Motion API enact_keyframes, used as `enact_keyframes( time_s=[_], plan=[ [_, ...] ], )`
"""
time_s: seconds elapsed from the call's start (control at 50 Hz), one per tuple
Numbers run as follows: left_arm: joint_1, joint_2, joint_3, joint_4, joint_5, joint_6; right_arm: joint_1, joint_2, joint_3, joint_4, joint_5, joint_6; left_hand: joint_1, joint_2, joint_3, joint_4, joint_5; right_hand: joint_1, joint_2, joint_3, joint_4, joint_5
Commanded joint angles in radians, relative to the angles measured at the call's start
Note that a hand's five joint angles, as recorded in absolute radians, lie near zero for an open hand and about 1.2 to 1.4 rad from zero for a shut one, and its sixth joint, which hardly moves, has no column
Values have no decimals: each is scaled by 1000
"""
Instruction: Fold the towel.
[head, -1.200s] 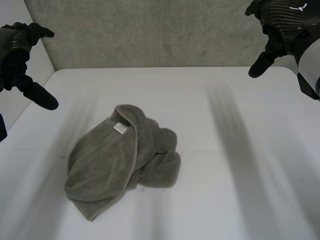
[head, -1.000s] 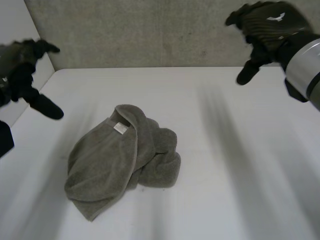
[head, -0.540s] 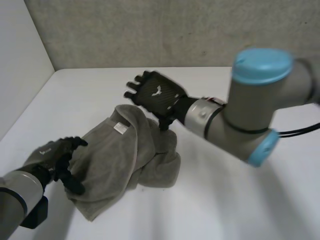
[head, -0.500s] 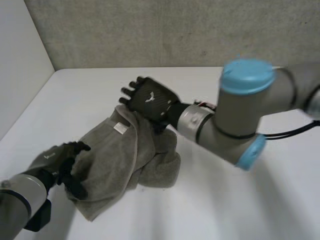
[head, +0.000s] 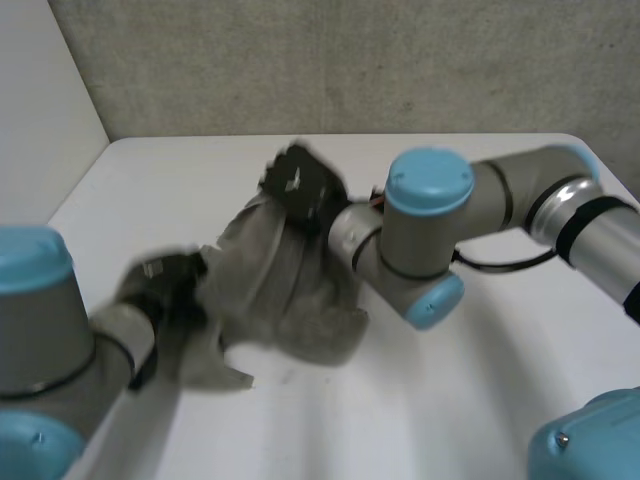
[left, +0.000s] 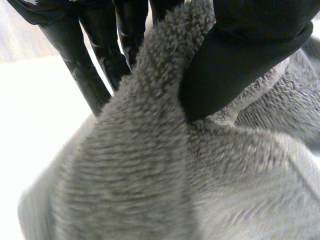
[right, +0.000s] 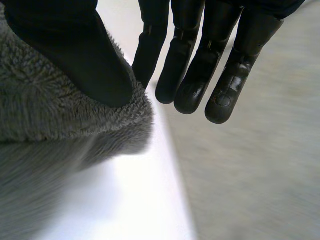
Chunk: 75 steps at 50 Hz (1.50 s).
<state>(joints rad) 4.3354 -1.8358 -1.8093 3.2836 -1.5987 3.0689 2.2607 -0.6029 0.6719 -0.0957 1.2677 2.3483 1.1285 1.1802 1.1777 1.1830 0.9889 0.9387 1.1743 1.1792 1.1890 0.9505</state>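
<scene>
Since half a second ago both hands have closed on the towel, and its near corner has been drawn up off the table, so the heap now lies shorter and more bunched.

The left hand (head: 165, 285) sits at the towel's (head: 290, 300) 9 o'clock edge. In the left wrist view its thumb (left: 240, 55) presses into a raised ridge of grey pile while its straight fingers (left: 82, 60) stand on the ridge's other side, so the cloth is pinched between them.

The right hand (head: 300, 185) is at the towel's 12 o'clock end, where the cloth rises toward it. In the right wrist view its thumb (right: 75, 55) lies on the towel's fuzzy edge and the nearest finger touches that edge from the other side, a light pinch. The remaining fingers (right: 230, 70) hang straight and free, beside the cloth and apart from it.

The towel lies crumpled about the middle of the white table (head: 480, 400), stretched between the two hands, with its thickest folds at its 4 o'clock side.

The right arm (head: 430, 230) reaches in from 3 o'clock, its light-blue cap just beside the towel. The left arm (head: 40, 340) comes in from 8 o'clock. A grey wall (head: 350, 60) runs along the table's 12 o'clock edge.
</scene>
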Motion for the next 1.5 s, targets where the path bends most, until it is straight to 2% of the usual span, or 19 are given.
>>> enact_keyframes(
  time_s=[0.02, 0.12, 0.22, 0.46, 0.56, 0.68, 0.74, 0.78, 0.8, 0.82, 0.84, 0.86, 1.0, 1.04, 1.06, 1.1, 1.2, 1.32, 1.5],
  plan=[
    [-7, 107, 311, 76, -66, 114, -7, -135, -75, -141, 358, 40, 268, 216, 219, 213, 233, 458, 222, 217, 207, 271],
    [-26, 102, 559, 178, -75, 201, -10, -404, 162, -211, 384, 160, 268, 216, 219, 213, 233, 458, 222, 217, 207, 271],
    [-72, 38, 605, 193, -61, 208, -21, -569, 384, -181, 377, 161, 268, 216, 219, 213, 233, 458, 222, 217, 207, 271],
    [-115, -97, 343, 30, 14, 225, -23, -658, 815, 180, 311, 154, 268, 216, 219, 213, 233, 458, 222, 217, 207, 271],
    [-111, -145, 223, 4, 40, 255, -30, -635, 937, 232, 201, 158, 268, 216, 219, 213, 233, 458, 222, 217, 207, 271],
    [-92, -141, 139, -25, 37, 320, -89, -626, 939, 238, 131, 171, 268, 216, 219, 213, 233, 458, 222, 217, 207, 271],
    [-74, -103, 116, -70, 36, 357, -116, -627, 914, 234, 121, 221, 268, 216, 219, 213, 233, 221, -15, -20, -29, 34],
    [-66, -68, 103, -101, 37, 363, -157, -632, 881, 231, 122, 290, 265, 213, 216, 211, 230, -328, -564, -569, -578, -514],
    [-65, -34, 91, -128, 40, 363, -158, -632, 880, 231, 122, 290, 248, 196, 199, 193, 213, -331, -567, -572, -581, -517],
    [-68, -7, 81, -152, 43, 361, -183, -633, 867, 231, 116, 327, 216, 164, 166, 161, 181, -590, -825, -830, -840, -776],
    [-68, -6, 80, -153, 43, 361, -184, -633, 867, 231, 116, 327, 215, 164, 166, 161, 180, -592, -828, -833, -843, -779],
    [-75, 16, 71, -169, 45, 360, -209, -636, 853, 229, 108, 360, 183, 132, 134, 129, 148, -764, -1000, -1005, -1014, -951],
    [-88, 176, 39, -211, 43, 358, -236, -635, 744, 174, 16, 371, 177, 125, 128, 123, 142, -764, -1000, -1005, -1014, -951],
    [-118, 248, 25, -235, 43, 360, -236, -609, 687, 127, -92, 320, 177, 125, 128, 123, 142, -764, -1000, -1005, -1014, -951],
    [-118, 248, 25, -236, 43, 360, -236, -609, 687, 126, -93, 319, 177, 125, 128, 123, 142, -764, -1000, -1005, -1014, -951],
    [-135, 285, 16, -251, 42, 360, -224, -537, 619, 93, -189, 284, 174, 122, 125, 120, 139, -699, -934, -939, -949, -885],
    [-175, 415, -39, -286, 42, 358, -196, -418, 490, 87, -254, 273, 174, 122, 125, 120, 139, -613, -849, -854, -863, -800],
    [-214, 480, -61, -301, 37, 360, -139, -259, 379, 82, -280, 247, 174, 122, 125, 120, 139, -587, -822, -827, -837, -773],
    [-246, 520, -87, -328, 31, 361, -49, -18, 235, 102, -272, 5, 174, 122, 125, 120, 139, -358, -593, -598, -608, -544]
  ],
)
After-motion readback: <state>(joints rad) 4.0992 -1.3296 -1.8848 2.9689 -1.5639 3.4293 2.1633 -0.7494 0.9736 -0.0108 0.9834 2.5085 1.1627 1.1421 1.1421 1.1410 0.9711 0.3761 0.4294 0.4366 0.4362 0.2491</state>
